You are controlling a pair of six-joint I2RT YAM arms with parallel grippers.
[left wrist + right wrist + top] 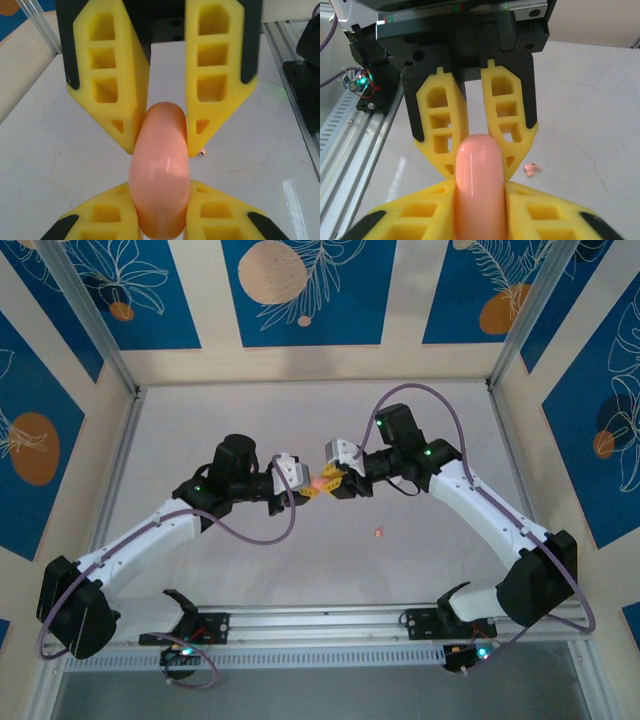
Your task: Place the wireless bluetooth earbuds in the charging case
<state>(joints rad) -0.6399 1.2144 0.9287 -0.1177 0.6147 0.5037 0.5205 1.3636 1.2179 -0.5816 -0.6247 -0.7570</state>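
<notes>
Two grippers, one object shared between them.

Item 1 — charging case [320,483]: salmon-pink, pebble-shaped, smooth. No seam or open lid can be made out. It is held clear of the table [250,420], above its middle, spanning the gap between the two arms.

Item 2 — left gripper [161,192]: yellow fingers closed on one end of the case, touching both of its flanks.

Item 3 — right gripper [480,187]: clamped likewise on the opposite end, its fingertips nearly meeting those of the left.

Item 4 — earbud [378,532]: tiny pink nub lying loose on the table, nearer the bases than the held case and on the right arm's side, apart from both grippers.

Step in hand, by judgement: steadying the case in a two-handed hold, probably to open it. Insertion has not begun.

Next move calls for: one gripper keeping its hold while the other works the lid open. A freed gripper then needs a fine pinch on the earbud — small, rounded, likely to skid.
</notes>
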